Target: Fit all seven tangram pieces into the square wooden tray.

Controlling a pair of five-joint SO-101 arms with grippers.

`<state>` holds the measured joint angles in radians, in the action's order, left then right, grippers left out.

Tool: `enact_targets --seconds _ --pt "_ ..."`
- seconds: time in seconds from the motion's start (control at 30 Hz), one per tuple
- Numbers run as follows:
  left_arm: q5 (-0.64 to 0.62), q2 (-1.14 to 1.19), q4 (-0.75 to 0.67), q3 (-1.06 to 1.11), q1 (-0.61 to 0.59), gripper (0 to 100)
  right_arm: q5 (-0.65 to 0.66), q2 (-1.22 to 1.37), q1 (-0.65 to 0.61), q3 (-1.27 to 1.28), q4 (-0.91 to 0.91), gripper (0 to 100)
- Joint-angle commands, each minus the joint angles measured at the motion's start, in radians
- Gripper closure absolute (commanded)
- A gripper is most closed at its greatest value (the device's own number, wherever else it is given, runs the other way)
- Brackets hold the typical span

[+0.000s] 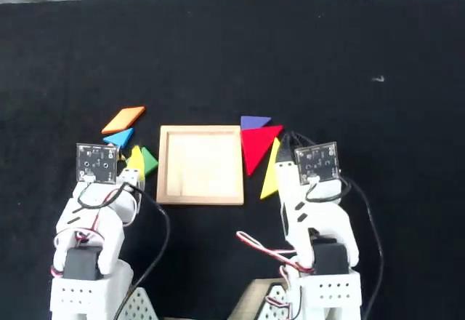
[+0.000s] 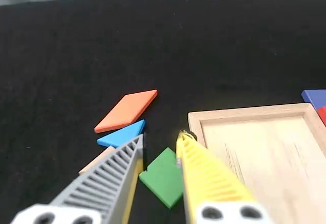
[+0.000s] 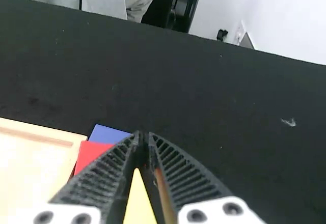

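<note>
The square wooden tray [image 1: 164, 189] lies between the two arms with nothing in it. To its left are an orange parallelogram [image 1: 123, 119], a blue triangle [image 1: 118, 138] and a green piece [image 1: 150, 161]. My left gripper [image 2: 162, 138] is open just above the green piece [image 2: 164, 177], which sits between its grey and yellow fingers; a tan piece [image 2: 97, 160] lies beside the grey finger. Right of the tray are a purple-blue piece [image 1: 254, 122], a red triangle [image 1: 258, 145] and a yellow triangle [image 1: 271, 173]. My right gripper [image 3: 142, 135] is shut over the yellow triangle [image 3: 138, 198], holding nothing.
Black cloth covers the table, with wide free room beyond the tray. Both arm bases stand at the near edge. The tray's rim [image 2: 244, 114] is close to the left gripper's yellow finger. A small white speck [image 1: 377, 79] lies at the far right.
</note>
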<state>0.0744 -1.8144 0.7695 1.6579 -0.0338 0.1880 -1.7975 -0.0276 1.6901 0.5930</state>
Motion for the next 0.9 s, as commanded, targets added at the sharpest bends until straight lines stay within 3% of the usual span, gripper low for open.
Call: enact_targets --seconds 0.0,0.2,0.4,0.53,0.73,0.87 --pt "-0.005 0.020 0.075 -0.183 -0.064 89 0.006 0.004 0.012 -0.001 -0.037 98.3" --pt "-0.034 0.288 0.051 -0.340 -0.062 88 0.008 0.010 0.014 -0.001 -0.037 98.3" --pt "-0.040 0.812 -0.018 -0.495 -0.071 88 0.008 0.010 0.014 -0.001 -0.037 98.3" --pt "-0.040 1.080 -0.098 -0.576 -0.157 88 0.008 0.008 0.014 -0.001 -0.037 98.3" --pt "-0.110 1.306 -0.110 -0.673 -0.217 88 0.008 0.007 0.014 -0.001 -0.037 98.3" --pt "-0.117 1.309 -0.110 -0.673 -0.213 88 0.072 0.010 0.008 -0.010 -0.006 98.3"
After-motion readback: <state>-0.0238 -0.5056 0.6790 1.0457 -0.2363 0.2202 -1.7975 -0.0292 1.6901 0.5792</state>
